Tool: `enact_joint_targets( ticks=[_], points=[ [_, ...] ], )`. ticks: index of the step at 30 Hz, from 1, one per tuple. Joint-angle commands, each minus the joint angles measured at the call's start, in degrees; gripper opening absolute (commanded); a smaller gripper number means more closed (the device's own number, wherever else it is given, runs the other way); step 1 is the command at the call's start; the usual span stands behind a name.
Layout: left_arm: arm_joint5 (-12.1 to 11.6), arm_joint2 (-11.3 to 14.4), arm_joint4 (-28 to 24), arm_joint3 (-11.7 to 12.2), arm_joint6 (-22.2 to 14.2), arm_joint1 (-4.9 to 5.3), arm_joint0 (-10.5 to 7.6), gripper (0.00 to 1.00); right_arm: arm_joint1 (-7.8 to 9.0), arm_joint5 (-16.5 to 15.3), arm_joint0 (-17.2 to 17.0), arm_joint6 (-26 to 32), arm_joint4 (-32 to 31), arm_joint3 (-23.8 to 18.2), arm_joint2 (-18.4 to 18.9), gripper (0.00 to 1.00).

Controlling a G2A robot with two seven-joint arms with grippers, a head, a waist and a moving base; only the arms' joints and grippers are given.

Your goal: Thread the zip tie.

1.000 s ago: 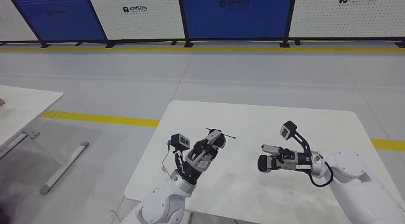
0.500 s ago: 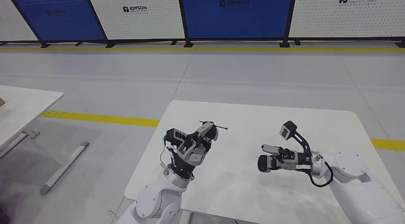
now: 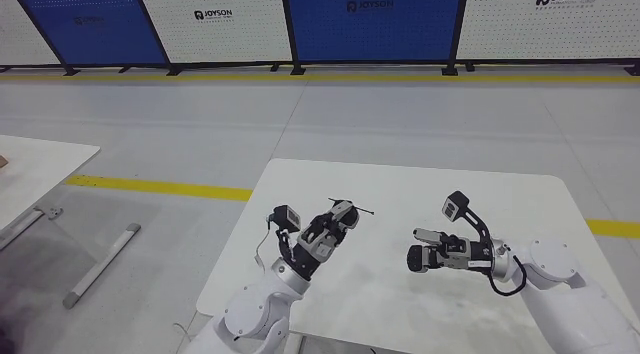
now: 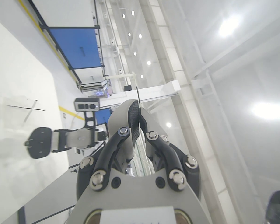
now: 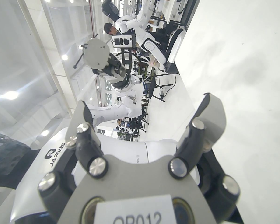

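While the zip tie (image 3: 352, 207) is held above the far left part of the white table (image 3: 420, 179), it is clamped between the closed fingers of the left gripper (image 3: 340, 217) and is seen as a thin black strip crossing the fingertips, with an end sticking out on either side. In the left wrist view the ribbed pads of the left gripper (image 4: 139, 110) are pressed together on the strip, and a short black tip of the zip tie (image 4: 138, 94) is shown past them. The right gripper (image 3: 413, 257) is held to the right of the left one, well apart from it, over the near middle of the table and turned towards the left. Its fingers are spread wide and nothing is held between them, as is seen in the right wrist view (image 5: 145, 100). In that same view the zip tie (image 5: 77, 63) is seen farther off. Beyond the table a yellow floor line (image 3: 160, 187) is seen, and blue and white partition panels (image 3: 372, 9) are lined up at the far side.
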Motion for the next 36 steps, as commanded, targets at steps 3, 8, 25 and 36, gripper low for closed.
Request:
enact_joint_targets(
  ticks=[3,8,25,36],
  points=[
    [2.1,0.7,3.1,1.4,1.4,-0.09,-0.65,0.0,0.0,0.0,0.0,0.0,0.0,0.0,0.0,1.0],
    [5.1,2.1,5.6,3.3,3.9,-0.36,-1.99,0.0,0.0,0.0,0.0,0.0,0.0,0.0,0.0,1.0],
    [7.3,4.2,13.4,5.0,7.2,-0.55,-2.63,0.0,0.0,0.0,0.0,0.0,0.0,0.0,0.0,1.0],
    [19.2,7.2,23.1,7.2,12.2,-1.0,-5.65,0.0,0.0,0.0,0.0,0.0,0.0,0.0,0.0,1.0]
  ],
)
